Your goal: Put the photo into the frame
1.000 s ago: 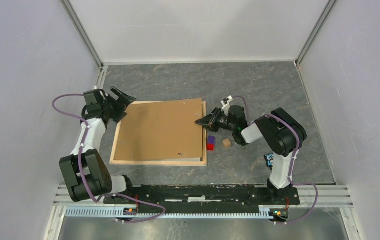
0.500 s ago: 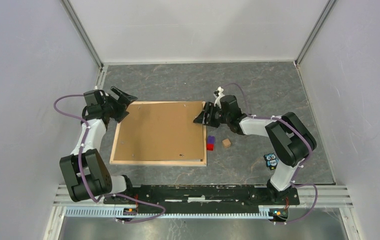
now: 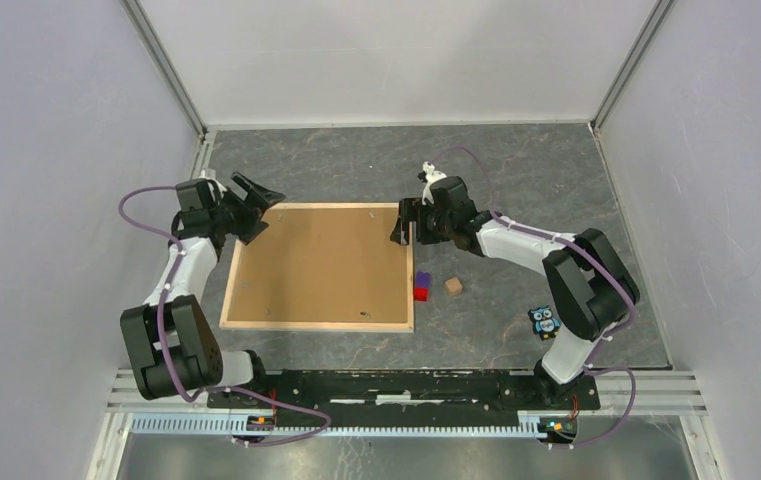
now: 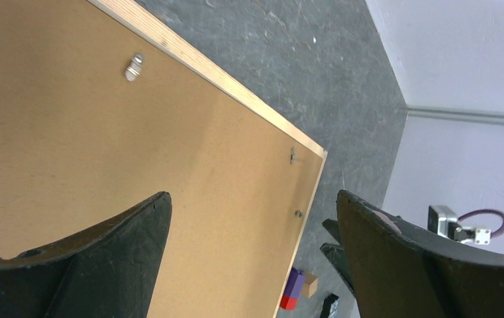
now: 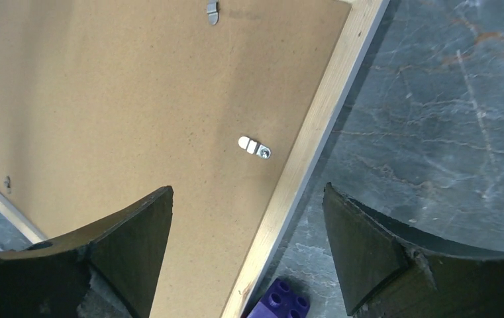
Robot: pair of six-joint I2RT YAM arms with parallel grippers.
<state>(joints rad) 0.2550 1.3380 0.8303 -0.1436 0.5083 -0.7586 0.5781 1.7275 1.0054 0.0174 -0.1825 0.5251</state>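
While over the frame (image 3: 318,325), claws (image 3: 259,207) (image 3: 401,224) agape

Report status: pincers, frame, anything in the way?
Left pincer and right pincer open, empty. Frame flat, backing board in it; photo unseen. Blocks beside its right edge.

Pale grey walls (image 3: 46,150) enclose a dark grey marbled tabletop (image 3: 526,170), metal rail (image 3: 646,386) at its near edge.
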